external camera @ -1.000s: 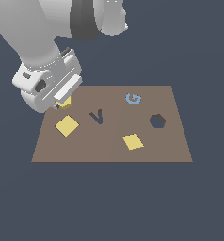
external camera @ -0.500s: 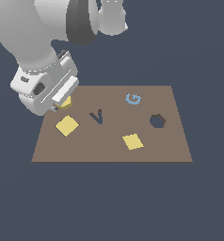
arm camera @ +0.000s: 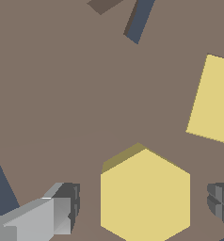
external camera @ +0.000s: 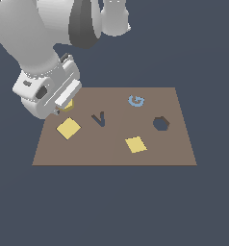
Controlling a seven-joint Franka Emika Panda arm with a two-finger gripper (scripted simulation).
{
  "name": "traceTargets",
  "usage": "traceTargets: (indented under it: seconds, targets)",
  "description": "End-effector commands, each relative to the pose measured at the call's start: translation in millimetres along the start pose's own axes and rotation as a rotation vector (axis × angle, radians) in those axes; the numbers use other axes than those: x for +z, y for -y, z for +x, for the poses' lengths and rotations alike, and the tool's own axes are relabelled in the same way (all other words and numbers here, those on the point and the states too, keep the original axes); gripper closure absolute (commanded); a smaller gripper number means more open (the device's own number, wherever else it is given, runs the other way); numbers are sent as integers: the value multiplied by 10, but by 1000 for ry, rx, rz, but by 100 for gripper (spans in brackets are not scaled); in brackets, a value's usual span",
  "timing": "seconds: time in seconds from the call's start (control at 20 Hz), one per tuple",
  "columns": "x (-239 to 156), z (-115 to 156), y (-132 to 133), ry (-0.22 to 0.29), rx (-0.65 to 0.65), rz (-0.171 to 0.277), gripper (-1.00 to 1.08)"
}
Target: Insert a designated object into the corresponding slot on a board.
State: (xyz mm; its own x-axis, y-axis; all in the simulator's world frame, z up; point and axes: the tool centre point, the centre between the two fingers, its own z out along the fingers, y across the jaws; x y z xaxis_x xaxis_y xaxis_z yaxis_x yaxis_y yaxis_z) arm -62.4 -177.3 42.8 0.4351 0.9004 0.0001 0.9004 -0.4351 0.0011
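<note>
The yellow hexagonal block [external camera: 69, 104] lies on the brown board [external camera: 111, 151] near its far left corner, mostly hidden by my hand in the exterior view. In the wrist view the block [arm camera: 145, 195] sits between my two fingers [arm camera: 62, 209], with a gap on each side. My gripper [external camera: 61, 107] [arm camera: 144, 207] is open around it and low over the board. The dark hexagonal slot [external camera: 160, 123] is on the board toward the exterior view's right, far from the gripper.
Two flat yellow square tiles [external camera: 68, 128] [external camera: 135, 144] lie on the board; one also shows in the wrist view [arm camera: 212, 101]. A dark V-shaped recess [external camera: 99, 119] is mid-board, and a blue G [external camera: 136, 101] lies near the far edge.
The hand has shifted slightly toward the exterior view's left and come lower over the hexagonal block. Nothing on the board has moved.
</note>
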Motion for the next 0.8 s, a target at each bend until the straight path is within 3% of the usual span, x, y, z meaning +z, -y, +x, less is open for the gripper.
traceTargets:
  seconds: [0.0,0.2,0.25,0.75]
  targets:
    - [76,0,6,0,0,1,-92]
    - [129,2,8,0,0,1,-92]
    - [129,2,8,0,0,1,108]
    - [122,1,4,0,1,0,108]
